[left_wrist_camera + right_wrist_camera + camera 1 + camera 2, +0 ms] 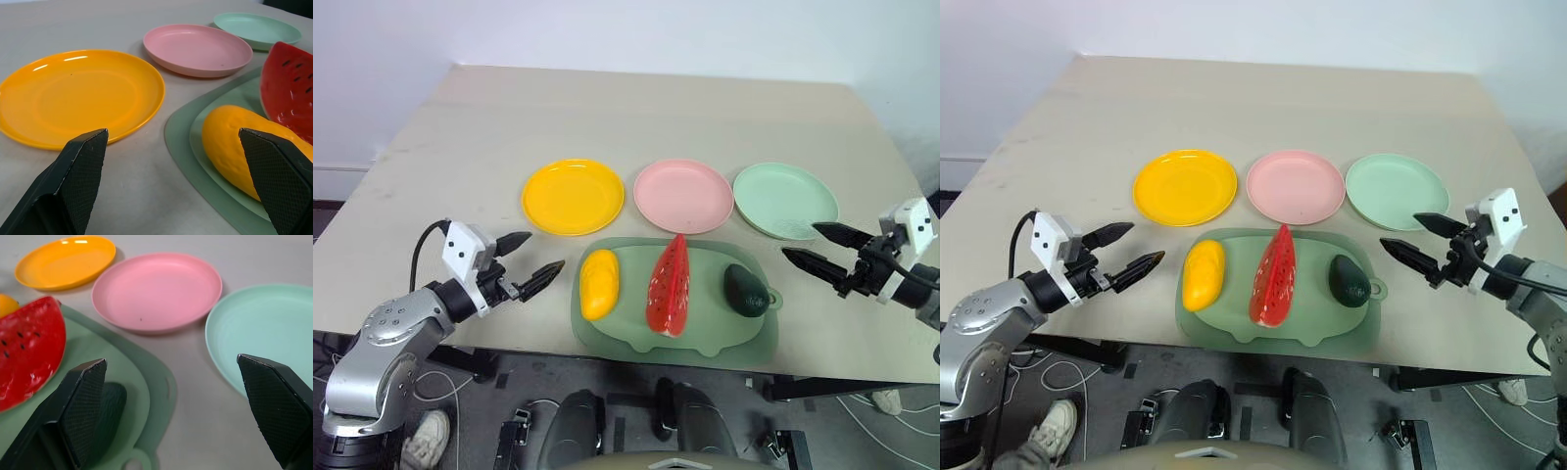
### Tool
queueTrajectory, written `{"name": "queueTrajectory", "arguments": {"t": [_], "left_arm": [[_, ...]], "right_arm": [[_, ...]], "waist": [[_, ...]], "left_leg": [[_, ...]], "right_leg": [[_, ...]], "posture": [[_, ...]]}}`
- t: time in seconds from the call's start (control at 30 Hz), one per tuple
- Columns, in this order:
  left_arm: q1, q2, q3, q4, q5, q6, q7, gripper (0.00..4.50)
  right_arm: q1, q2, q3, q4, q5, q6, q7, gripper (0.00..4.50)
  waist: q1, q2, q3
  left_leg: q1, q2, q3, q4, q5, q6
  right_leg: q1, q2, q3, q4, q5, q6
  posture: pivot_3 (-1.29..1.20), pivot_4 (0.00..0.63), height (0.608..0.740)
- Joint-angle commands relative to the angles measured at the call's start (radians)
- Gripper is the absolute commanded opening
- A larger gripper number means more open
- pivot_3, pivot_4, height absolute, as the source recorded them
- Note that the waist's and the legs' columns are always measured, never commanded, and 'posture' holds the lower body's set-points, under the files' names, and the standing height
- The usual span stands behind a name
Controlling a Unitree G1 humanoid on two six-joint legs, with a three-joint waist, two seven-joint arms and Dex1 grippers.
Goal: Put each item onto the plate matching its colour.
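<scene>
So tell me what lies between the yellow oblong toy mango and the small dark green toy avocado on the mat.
The red watermelon wedge stands between the mango and the avocado, seen in both eye views.

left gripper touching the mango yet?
Apart. Left eye view shows bare table between the left gripper and the yellow mango on the green mat.

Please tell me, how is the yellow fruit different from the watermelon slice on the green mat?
The yellow fruit is a plain oblong, while the watermelon slice is a red wedge with dark seeds. The yellow fruit lies flat, while the slice stands on its edge and reaches farther toward the plates. The fruit lies at the mat's left end, the slice in its middle. Both rest on the green mat, not yet on any plate.
</scene>
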Motion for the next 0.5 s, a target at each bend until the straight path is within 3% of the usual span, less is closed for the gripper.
{"name": "queueTrajectory", "arguments": {"t": [0.03, 0.27, 0.5], "left_arm": [[0.017, 0.009, 0.025, -0.047, -0.005, -0.013, 0.005, 4.48], [0.020, 0.023, 0.040, -0.042, -0.007, -0.013, 0.005, 4.48], [-0.035, 0.054, 0.030, -0.003, -0.012, -0.005, -0.014, 4.48]], "right_arm": [[-0.028, -0.009, 0.006, 0.010, -0.015, -0.012, 0.003, 4.50], [-0.059, -0.026, -0.005, 0.007, -0.014, 0.018, -0.005, 4.50], [-0.005, -0.026, -0.065, -0.166, 0.069, 0.123, -0.043, 4.50]], "waist": [[0.000, 0.000, 0.000], [0.000, 0.000, 0.000], [0.002, 0.000, 0.000]], "left_leg": [[0.000, 0.000, 0.000, 0.000, 0.000, 0.000], [0.000, 0.000, 0.000, 0.000, 0.000, 0.000], [0.000, 0.000, 0.000, 0.000, 0.000, 0.000]], "right_leg": [[0.000, 0.000, 0.000, 0.000, 0.000, 0.001], [0.000, 0.000, 0.000, 0.000, 0.000, 0.001], [0.000, 0.000, 0.000, 0.000, 0.001, 0.001]], "posture": [[0.00, 0.150, 0.740], [0.00, 0.150, 0.740], [0.00, 0.150, 0.740]]}}
